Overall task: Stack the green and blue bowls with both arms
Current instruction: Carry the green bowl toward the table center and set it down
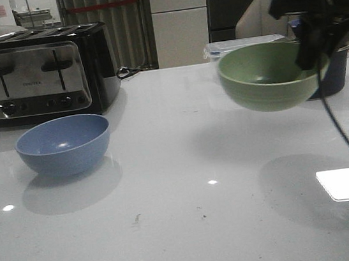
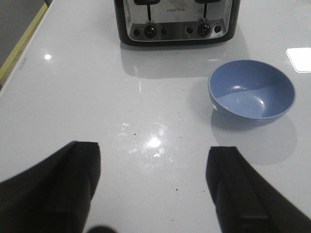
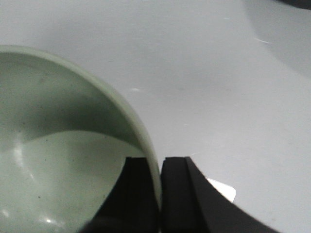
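Nearest the front camera lies the bare white table (image 1: 175,233), with a bright square of reflected light toward its right edge. The right gripper (image 3: 159,194) is clamped on the rim of the green bowl (image 1: 269,76), one finger inside the wall and one outside, and holds it in the air above the right side of the table, its shadow on the surface below. The right arm (image 1: 314,15) reaches down to the bowl's right rim. Just behind the bowl stand a dark navy pot (image 1: 331,74) and a clear lidded container (image 1: 247,44). The left gripper (image 2: 153,189) hovers over the table with its fingers (image 2: 73,184) spread wide and nothing between them. The blue bowl (image 1: 64,145) sits upright on the left side of the table, well apart from the green one, in front of the black and silver toaster (image 1: 41,74).
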`<state>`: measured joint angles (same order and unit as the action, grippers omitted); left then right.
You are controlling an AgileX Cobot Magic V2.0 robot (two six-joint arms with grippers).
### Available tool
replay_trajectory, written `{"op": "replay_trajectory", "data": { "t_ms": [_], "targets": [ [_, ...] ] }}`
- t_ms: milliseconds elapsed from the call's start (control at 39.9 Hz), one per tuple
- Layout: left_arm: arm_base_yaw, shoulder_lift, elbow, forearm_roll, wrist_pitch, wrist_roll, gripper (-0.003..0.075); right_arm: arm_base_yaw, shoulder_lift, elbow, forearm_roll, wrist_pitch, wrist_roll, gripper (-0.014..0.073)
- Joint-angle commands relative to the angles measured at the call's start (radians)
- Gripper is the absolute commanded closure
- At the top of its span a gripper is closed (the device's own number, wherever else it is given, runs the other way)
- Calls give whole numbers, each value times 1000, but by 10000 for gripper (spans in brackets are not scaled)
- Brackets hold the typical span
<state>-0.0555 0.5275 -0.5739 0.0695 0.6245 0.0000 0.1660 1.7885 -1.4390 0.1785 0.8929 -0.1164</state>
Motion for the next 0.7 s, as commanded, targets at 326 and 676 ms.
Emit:
{"op": "replay_trajectory", "data": {
  "t_ms": [326,676],
  "targets": [
    [-4,10,-35,-3,-83,0,314,240,53,-29,11,-17,-12,515],
    [-4,10,-35,-3,-83,0,318,241,130,-29,9,-23,-12,293]
  ]
}}
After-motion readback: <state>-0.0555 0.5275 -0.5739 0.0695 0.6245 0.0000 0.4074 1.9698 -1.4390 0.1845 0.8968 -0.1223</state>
